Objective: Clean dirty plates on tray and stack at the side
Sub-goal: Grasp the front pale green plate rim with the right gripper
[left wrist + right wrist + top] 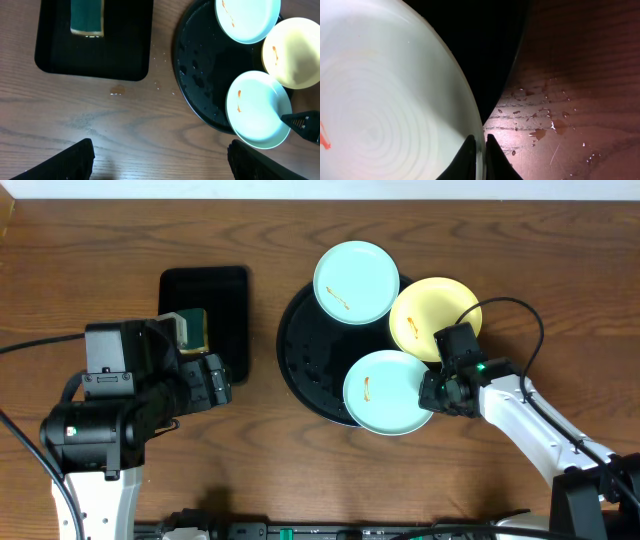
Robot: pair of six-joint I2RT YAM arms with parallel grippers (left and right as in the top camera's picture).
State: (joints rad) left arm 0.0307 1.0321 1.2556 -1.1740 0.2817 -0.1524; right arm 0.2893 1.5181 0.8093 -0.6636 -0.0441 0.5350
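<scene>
Left claw (161, 150) hangs spread wide near the sponge (192, 328). On the tray (300, 370), the near plate (385, 392) overhangs the front rim, and the right claw (481, 147) pinches its edge. It looks wet, so I'd lift slowly and level.

Bare tabletop (160, 150) spans between the left jaws; the rim of the near plate (385, 100) fills the right jaws' gap.
</scene>
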